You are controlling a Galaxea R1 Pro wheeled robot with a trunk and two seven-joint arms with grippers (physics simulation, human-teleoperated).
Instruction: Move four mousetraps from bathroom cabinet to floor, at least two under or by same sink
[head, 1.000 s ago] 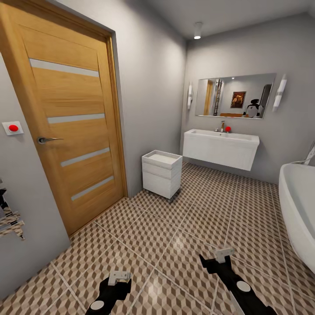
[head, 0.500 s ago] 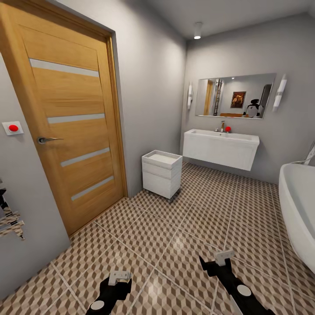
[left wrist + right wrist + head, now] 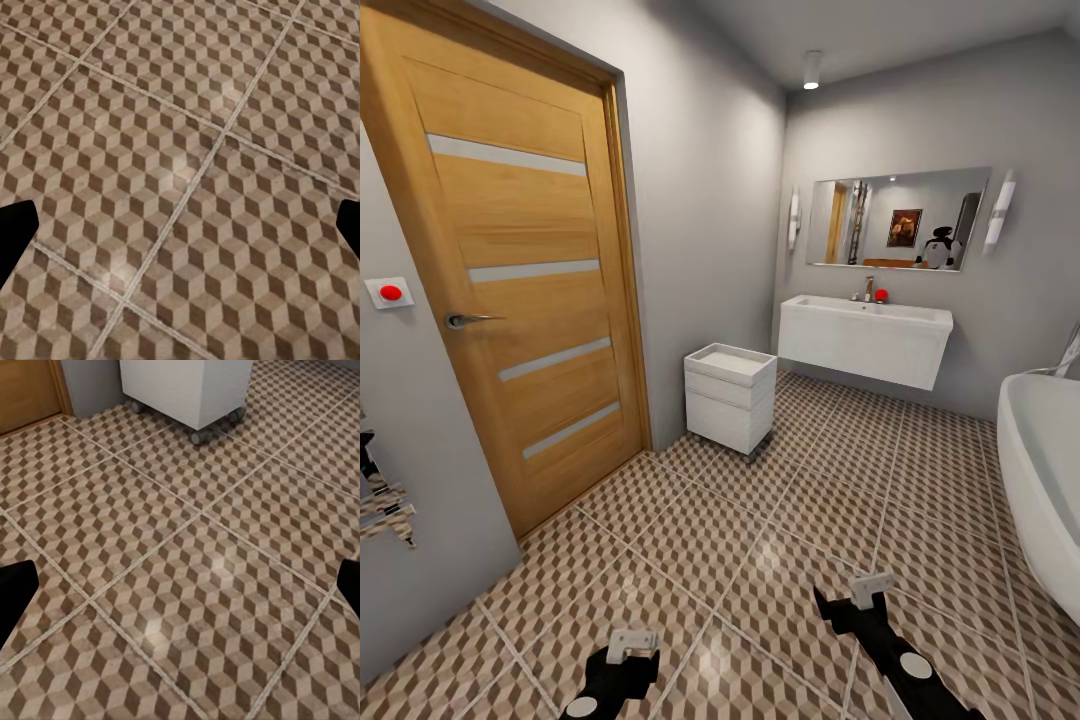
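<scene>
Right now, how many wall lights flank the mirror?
2: one wall light left of the mirror, the other wall light to its right, both above the sink. None looks hidden.

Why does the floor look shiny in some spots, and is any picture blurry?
Head view: the ceiling lamp throws a pale glare on the bathroom floor, and the far sink looks a little soft. Left wrist view: a whitish sheen lies on the tiles, and the picture is slightly blurred. Right wrist view: a faint bright patch, with the small white drawer unit reasonably sharp.
</scene>
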